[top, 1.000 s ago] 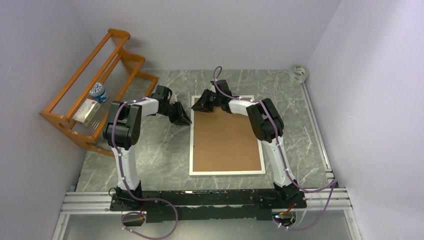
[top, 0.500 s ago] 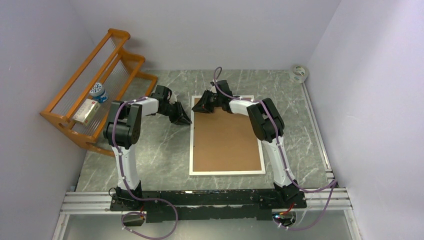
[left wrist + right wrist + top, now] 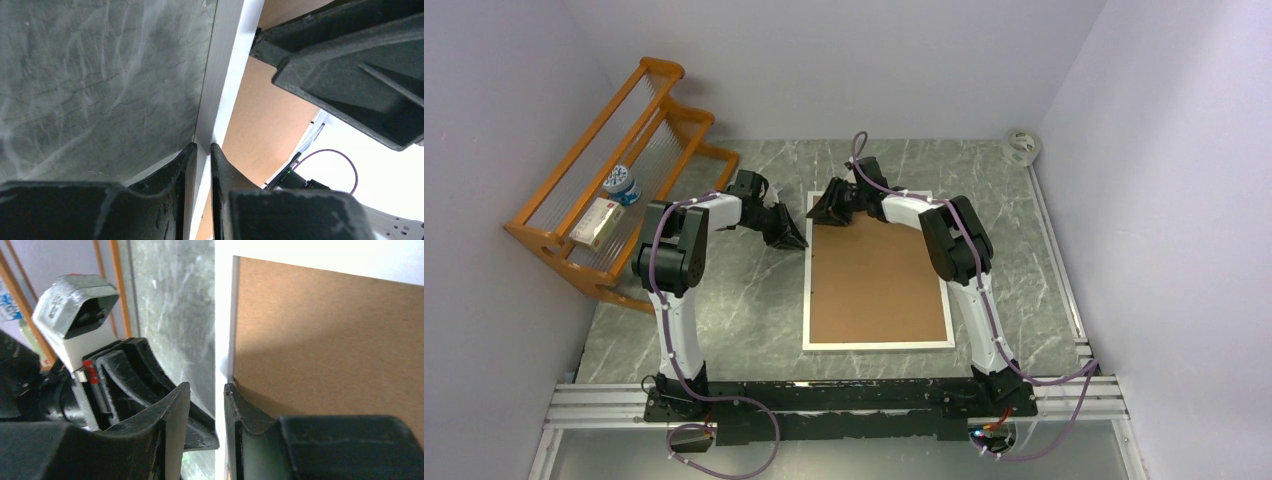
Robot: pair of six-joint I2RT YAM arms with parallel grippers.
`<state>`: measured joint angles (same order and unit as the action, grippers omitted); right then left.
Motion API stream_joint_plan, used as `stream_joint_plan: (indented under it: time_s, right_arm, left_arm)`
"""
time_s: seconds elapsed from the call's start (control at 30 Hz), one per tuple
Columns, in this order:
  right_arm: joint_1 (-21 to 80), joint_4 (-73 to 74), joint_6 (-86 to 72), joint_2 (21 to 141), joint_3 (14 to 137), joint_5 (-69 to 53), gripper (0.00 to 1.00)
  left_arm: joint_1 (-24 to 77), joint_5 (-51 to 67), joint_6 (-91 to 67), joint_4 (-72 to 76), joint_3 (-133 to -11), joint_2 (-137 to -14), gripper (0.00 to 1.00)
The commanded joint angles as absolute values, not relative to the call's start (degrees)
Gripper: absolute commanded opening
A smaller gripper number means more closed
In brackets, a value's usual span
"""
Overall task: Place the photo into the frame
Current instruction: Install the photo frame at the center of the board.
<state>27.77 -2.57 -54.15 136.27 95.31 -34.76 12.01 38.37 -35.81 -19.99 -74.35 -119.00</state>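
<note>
Top external view: one frame (image 3: 879,290), left fingers (image 3: 792,236) tight on its rim, right fingers (image 3: 824,210) slightly apart astride it

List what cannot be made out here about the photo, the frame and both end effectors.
- The photo: seen in no view. The frame lies back up, and its brown board may be covering the photo.
- Left end effector and right end effector: in the wrist views the fingers straddle the frame's white rim, but contact is unclear. In the top view the tips show only small.
- Small box: its print is too small to read in the top view.
</note>
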Motion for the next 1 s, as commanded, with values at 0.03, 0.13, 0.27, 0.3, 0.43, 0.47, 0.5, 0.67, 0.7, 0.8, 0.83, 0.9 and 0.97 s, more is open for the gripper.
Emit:
stream_joint_plan:
  time_s: [0.03,0.13,0.27,0.3,0.43,0.47,0.5,0.67,0.7,0.8,0.83,0.9,0.97]
  right_arm:
    - [25.0,13.8,-48.5,140.3,93.8,-22.9,0.38]
    - [25.0,17.0,-47.0,141.2,95.0,-22.6,0.38]
    - [25.0,20.0,-45.8,141.3,96.3,-20.1,0.38]
    - [25.0,21.4,-45.5,141.5,97.0,-19.3,0.38]
    - [25.0,21.2,-44.8,139.9,96.8,-17.3,0.39]
    - [25.0,20.0,-44.8,138.9,96.2,-17.4,0.39]
    - [25.0,18.7,-44.8,138.0,95.6,-18.0,0.4]
    - [25.1,8.3,-44.9,132.1,91.6,-23.7,0.4]
    - [25.3,6.6,-44.8,131.2,91.2,-25.0,0.39]
    - [25.8,2.2,-44.6,129.4,90.9,-29.0,0.33]
    - [26.0,1.2,-44.6,129.1,90.9,-30.3,0.31]
    - [26.8,0.3,-44.7,128.4,90.5,-32.8,0.26]
    - [27.5,-2.6,-45.6,127.3,88.5,-34.9,0.2]
  left_arm:
    - [12.5,30.2,-33.8,-24.3,-73.3,-122.7,0.2]
    - [12.5,30.2,-34.0,-24.3,-73.4,-122.9,0.2]
    - [12.5,30.0,-33.9,-24.4,-73.5,-122.9,0.2]
    - [12.5,30.0,-34.0,-24.5,-73.5,-122.8,0.2]
    - [12.5,30.1,-33.9,-24.5,-73.4,-122.7,0.2]
    - [12.5,30.1,-33.9,-24.4,-73.4,-122.6,0.2]
    - [12.5,30.3,-33.9,-24.4,-73.4,-122.5,0.2]
    - [12.5,32.2,-34.1,-22.9,-73.1,-121.9,0.22]
    - [12.5,32.7,-34.1,-22.6,-73.1,-121.9,0.23]
    - [12.5,33.7,-34.1,-22.0,-72.8,-121.6,0.25]
    - [12.5,33.9,-34.1,-21.8,-72.7,-121.4,0.26]
    - [12.5,34.4,-34.1,-21.4,-72.5,-121.1,0.27]
    - [12.5,35.3,-34.0,-20.9,-72.4,-121.1,0.28]
